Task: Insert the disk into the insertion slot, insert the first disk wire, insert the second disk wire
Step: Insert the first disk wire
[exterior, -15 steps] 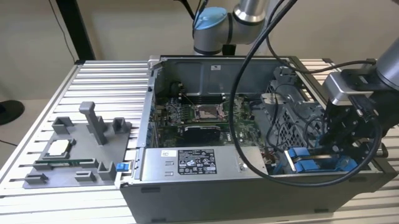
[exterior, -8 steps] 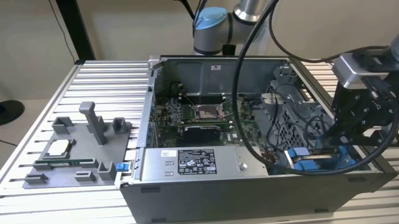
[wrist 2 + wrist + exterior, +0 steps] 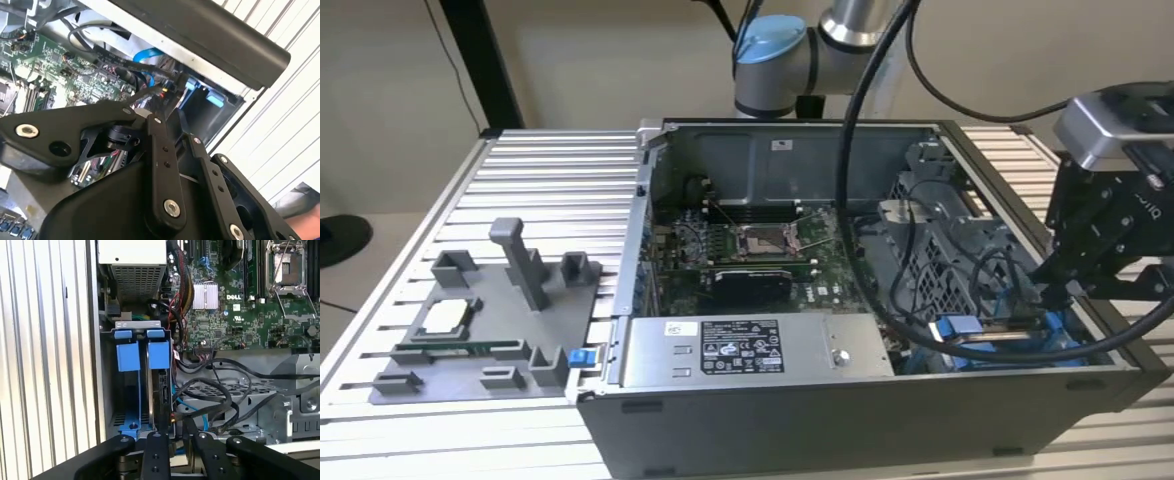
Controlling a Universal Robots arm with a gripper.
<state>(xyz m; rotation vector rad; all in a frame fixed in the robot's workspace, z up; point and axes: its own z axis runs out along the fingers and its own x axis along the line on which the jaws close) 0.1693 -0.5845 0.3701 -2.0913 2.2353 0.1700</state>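
At the exterior view's left, a grey fixture tray [image 3: 467, 340] with upright holders lies on the ribbed metal surface [image 3: 547, 170]. In the middle of the frame stands an open computer case [image 3: 854, 425]. Inside it, toward the lower edge, sits a grey labelled power-supply box [image 3: 747, 350]. Above that is the green motherboard [image 3: 707, 265] with its square CPU socket [image 3: 765, 240]. Further toward the exterior view's right, thick black cables [image 3: 851, 180] drop into the case beside the grey drive cage [image 3: 947, 260]. At the lower right of the case, the black tool [image 3: 1051, 300] reaches down into the cage's corner. In the first wrist view the disk [image 3: 160, 375] stands on edge inside the insertion slot [image 3: 152, 325], its blue carrier tab just beside a second blue tab [image 3: 128, 356]. Black, blue and red-and-yellow wires [image 3: 200, 405] bunch close by the disk and the tool. Whether the tool is open or closed cannot be told.
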